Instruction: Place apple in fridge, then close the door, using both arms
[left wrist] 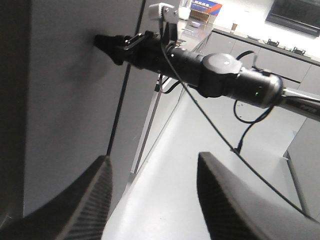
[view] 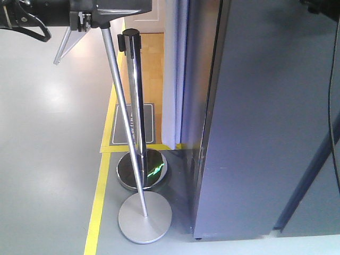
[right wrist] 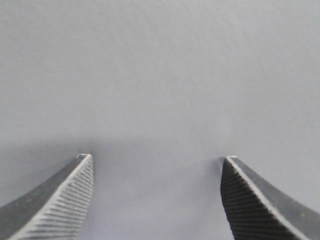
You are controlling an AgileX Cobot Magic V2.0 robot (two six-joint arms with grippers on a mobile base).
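Right gripper [right wrist: 157, 157] splayed and empty, tips close on the door [right wrist: 160, 75], left gripper [left wrist: 152, 157] likewise slack at 11 o'clock; apple unseen, probably shut inside; risk: tips skating off the smooth panel toward the 10 o'clock seam [left wrist: 122, 105], leaving it ajar.

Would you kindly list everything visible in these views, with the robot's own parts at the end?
fridge: one, dark grey, right half of front view, shut.
door: one, grey, flat panel filling the right wrist view.
barrier post: one, chrome with black cap, left of fridge.
stand pole: one, matte silver, round base, leaning across the post.
floor tape: yellow lines, on grey floor.
counter: grey, background.
right gripper: black, open, tips at the door.
left gripper: black ribbed fingers, open, empty.
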